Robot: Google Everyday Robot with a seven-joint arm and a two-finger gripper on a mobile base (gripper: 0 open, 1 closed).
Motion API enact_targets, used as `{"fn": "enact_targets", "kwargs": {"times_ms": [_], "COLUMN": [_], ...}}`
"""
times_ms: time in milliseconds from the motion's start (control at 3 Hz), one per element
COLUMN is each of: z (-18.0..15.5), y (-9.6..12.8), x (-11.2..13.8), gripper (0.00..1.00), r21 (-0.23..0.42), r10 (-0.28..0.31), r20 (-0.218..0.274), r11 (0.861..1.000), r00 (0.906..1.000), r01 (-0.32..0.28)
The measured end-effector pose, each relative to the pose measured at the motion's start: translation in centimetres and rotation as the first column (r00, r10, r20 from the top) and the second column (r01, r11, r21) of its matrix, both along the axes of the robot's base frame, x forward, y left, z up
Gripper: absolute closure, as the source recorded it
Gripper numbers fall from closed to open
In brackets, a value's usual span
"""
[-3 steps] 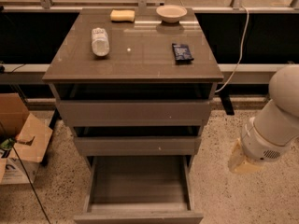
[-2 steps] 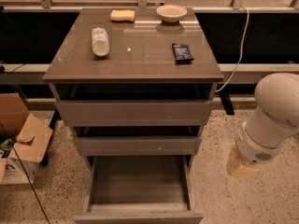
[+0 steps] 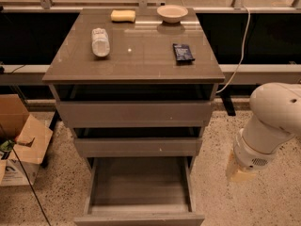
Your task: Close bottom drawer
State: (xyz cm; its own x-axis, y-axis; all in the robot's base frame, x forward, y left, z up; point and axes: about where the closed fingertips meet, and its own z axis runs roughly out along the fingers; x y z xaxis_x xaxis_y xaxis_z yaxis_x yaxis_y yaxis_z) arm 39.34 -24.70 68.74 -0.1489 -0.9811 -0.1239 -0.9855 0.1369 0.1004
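1. The gripper (image 3: 240, 172) hangs to the right of the cabinet (image 3: 207, 74), well above the floor (image 3: 263, 206). It is clear of the cabinet's side and touches nothing that I can see.
2. How far it is open I cannot tell. From here it is only a pale yellowish stub under the wrist, and I see nothing held in it.
3. The white arm (image 3: 270, 121) runs up and to the right from it, away from the cabinet and out of sight.
4. The bottom drawer (image 3: 138, 192) is at the foot of the cabinet, pulled well out toward me. Its grey inside shows and its front sits at the near edge.
5. The middle drawer (image 3: 137, 146) and the top drawer (image 3: 136, 113) sit above it, each with a dark gap over its front (so neither looks fully home).
6. On the cabinet's top:
   - a bottle (image 3: 100, 41) lies on its side toward the left
   - a dark packet (image 3: 183, 52) lies toward the right
   - a yellow sponge (image 3: 122, 15) and a shallow bowl (image 3: 172, 13) sit along the back edge
7. An open cardboard box (image 3: 19, 145) stands on the floor left of the cabinet.
8. A pale cable (image 3: 242, 46) hangs down behind the cabinet's right side.
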Motion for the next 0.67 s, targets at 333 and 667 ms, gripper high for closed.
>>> {"fn": "enact_targets", "kwargs": {"times_ms": [333, 667], "z": [-3.5, -6.8], "y": [-0.1, -0.2], "x": [0.0, -0.4], "gripper": [1.0, 1.0], "r21": [-0.002, 0.018], "r10": [-0.005, -0.014], "r20": [-0.031, -0.046], "r11": [1.0, 1.0], "r00": [0.9995, 0.9989], "r01": [0.005, 0.014]}}
